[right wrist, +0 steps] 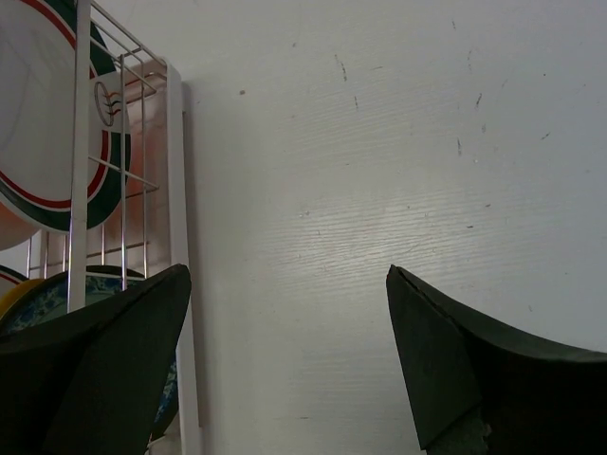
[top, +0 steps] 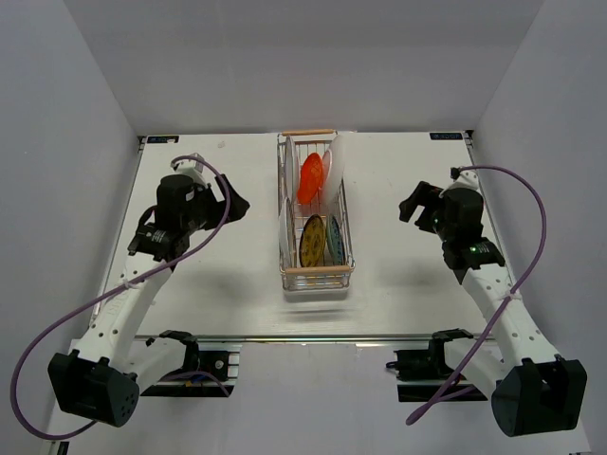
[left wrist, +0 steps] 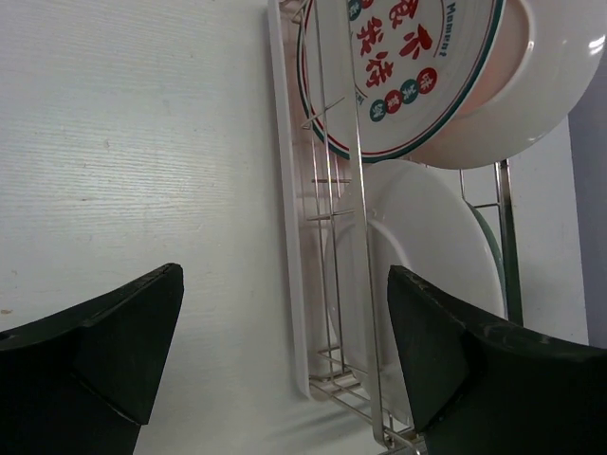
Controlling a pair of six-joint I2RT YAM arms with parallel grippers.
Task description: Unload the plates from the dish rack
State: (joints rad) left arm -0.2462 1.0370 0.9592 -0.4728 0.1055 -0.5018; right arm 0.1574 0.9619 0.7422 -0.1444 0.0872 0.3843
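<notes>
Top external, dish rack [top: 316,271] on table [top: 209,275], plates [top: 310,178] upright behind wires [top: 349,227]

Red Chinese characters on white green-rimmed plate [left wrist: 417,57], small Latin word beside them, too blurred to read

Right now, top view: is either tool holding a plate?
No, the left tool and right tool are open and empty, flanking the dish rack.

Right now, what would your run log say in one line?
plates: standing in dish rack | left gripper: open, empty, left of rack | right gripper: open, empty, right of rack
</notes>
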